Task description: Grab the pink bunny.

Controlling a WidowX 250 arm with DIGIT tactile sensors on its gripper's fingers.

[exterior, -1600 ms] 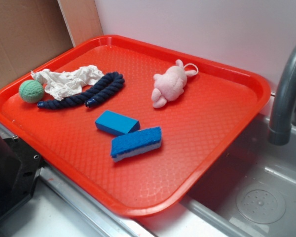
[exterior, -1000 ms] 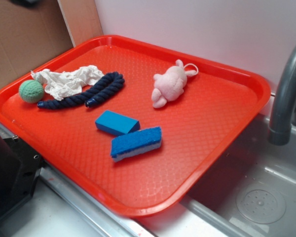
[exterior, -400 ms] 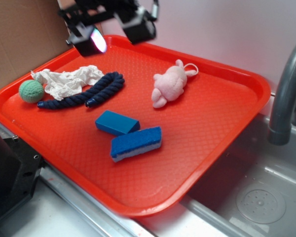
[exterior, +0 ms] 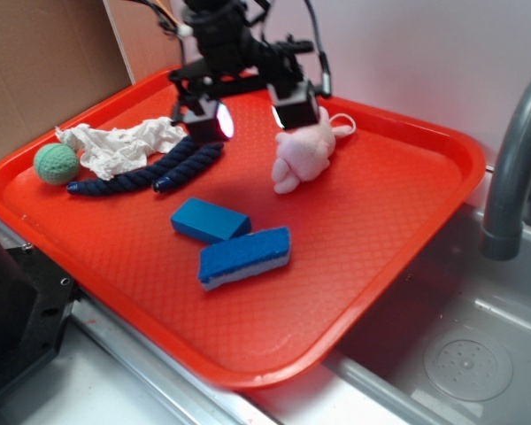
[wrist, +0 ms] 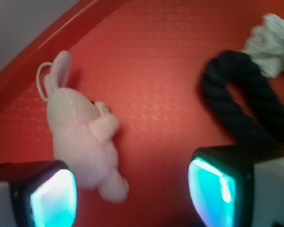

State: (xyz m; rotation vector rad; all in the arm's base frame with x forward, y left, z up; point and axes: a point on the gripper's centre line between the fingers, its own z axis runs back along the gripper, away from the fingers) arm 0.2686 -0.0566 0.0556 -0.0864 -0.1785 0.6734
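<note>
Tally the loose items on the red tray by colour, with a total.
Pink: 1, the pink bunny
White: 1, the cloth rag
Green: 1, the knitted ball
Navy: 1, the rope
Blue: 2, the block and the sponge
Total: 6

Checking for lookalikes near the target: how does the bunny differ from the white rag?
The bunny is pale pink and plump, with ears and limbs; the rag is white, crumpled and shapeless. The bunny lies alone beside the gripper; the rag touches the rope and ball. Both are soft and lie on the tray.
</note>
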